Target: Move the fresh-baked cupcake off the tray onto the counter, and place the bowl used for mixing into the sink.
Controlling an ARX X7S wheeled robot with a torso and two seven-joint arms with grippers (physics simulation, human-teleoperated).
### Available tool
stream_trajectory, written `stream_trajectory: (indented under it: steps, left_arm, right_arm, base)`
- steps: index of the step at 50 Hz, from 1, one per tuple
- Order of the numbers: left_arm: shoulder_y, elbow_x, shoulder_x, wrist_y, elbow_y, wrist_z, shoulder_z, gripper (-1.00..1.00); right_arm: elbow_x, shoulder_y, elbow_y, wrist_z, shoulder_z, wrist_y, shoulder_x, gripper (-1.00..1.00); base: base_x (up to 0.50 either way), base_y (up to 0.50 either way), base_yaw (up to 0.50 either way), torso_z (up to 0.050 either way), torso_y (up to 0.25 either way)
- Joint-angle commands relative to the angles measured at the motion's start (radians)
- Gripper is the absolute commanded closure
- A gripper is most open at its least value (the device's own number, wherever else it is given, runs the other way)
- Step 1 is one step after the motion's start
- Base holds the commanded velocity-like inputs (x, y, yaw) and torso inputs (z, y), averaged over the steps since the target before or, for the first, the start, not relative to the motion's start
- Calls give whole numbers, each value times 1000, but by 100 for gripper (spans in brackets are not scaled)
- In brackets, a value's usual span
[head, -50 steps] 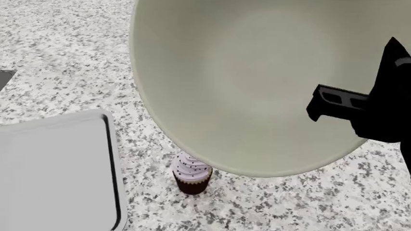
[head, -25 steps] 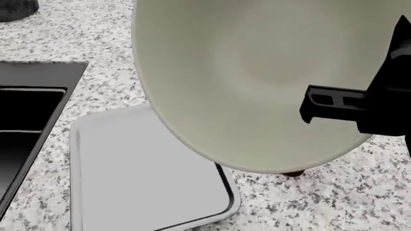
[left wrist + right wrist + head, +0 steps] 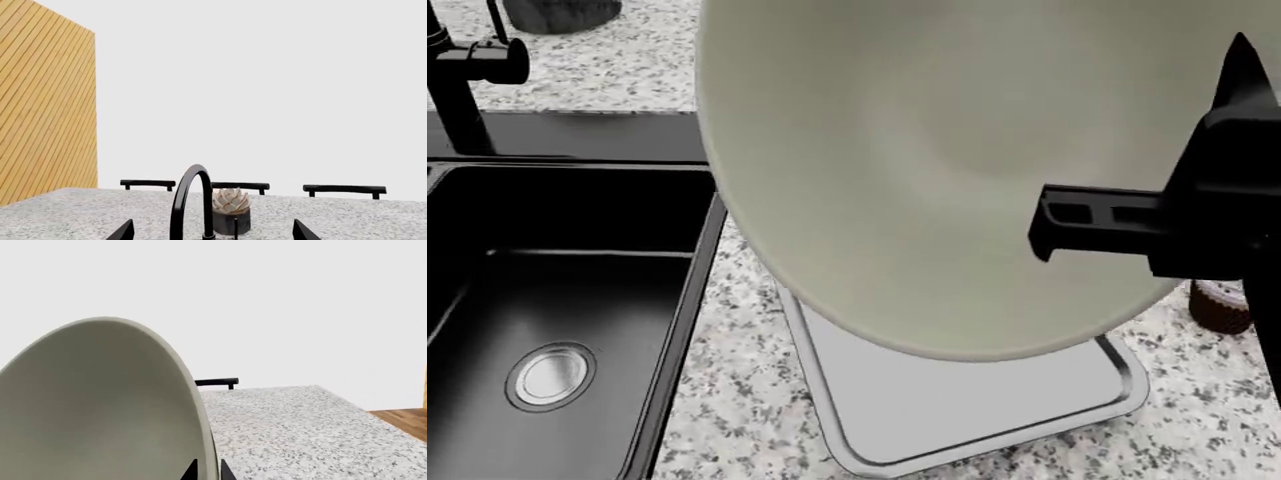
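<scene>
Since half a second ago our head view has swung left: the sink [image 3: 574,330] now fills the lower left with its silver drain [image 3: 551,375] showing, the tray [image 3: 961,410] has slid to the lower middle, and the cupcake [image 3: 1224,305] peeks out again at the right edge, its dark base standing on the counter [image 3: 734,390] just beside the tray's far corner. We hold the bowl [image 3: 948,170] up in the air, tilted so its pale inside faces the head camera, covering most of that view and hanging over the tray and the sink's right edge. Our right gripper [image 3: 1068,222] is clamped on the bowl's rim; in the right wrist view its fingertips [image 3: 189,471] sit on either side of the thin bowl wall [image 3: 100,405]. The black faucet [image 3: 461,75] rises behind the basin. From the left wrist camera we see the faucet arch, a small succulent in a dark pot [image 3: 231,212] behind it, and our left gripper [image 3: 208,231] with fingers spread wide apart, holding nothing.
</scene>
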Motion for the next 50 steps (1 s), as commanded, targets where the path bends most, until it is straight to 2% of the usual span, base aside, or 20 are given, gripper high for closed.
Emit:
stream_trajectory:
  steps: [1,12,33,37,40,45,50]
  left_arm:
    - [-95,-33,-6,26,-6,-49,108,-100]
    - [-30,-8,-16,26,-7,-13,59,-100]
    - [-16,6,-15,36,-4,1,70,-100]
    - [85,56,-4,14,-2,59,-23,-100]
    - [208,110,21,-30,1,127,-150,-100]
    - [273,144,46,-58,6,164,-218,-100]
    - [279,148,48,-59,8,169,-223,-100]
  right_arm:
    - [-39,-16,1,-22,3,8,-6,100]
    - [-38,-20,-9,-10,2,4,3,100]
    - [-78,-81,-7,-44,28,-9,2,100]
    - [-80,-87,-9,-49,35,-14,3,100]
    - [-93,-119,-8,-60,56,-25,2,100]
    - [-93,-109,-12,-51,50,-22,6,100]
    - [-94,-114,-13,-51,53,-25,9,100]
  base:
    - [0,500,0,0,0]
    - [0,500,0,0,0]
    - [0,500,0,0,0]
    - [0,500,0,0,0]
    - [0,500,0,0,0]
    - [0,500,0,0,2]
    - [0,500,0,0,0]
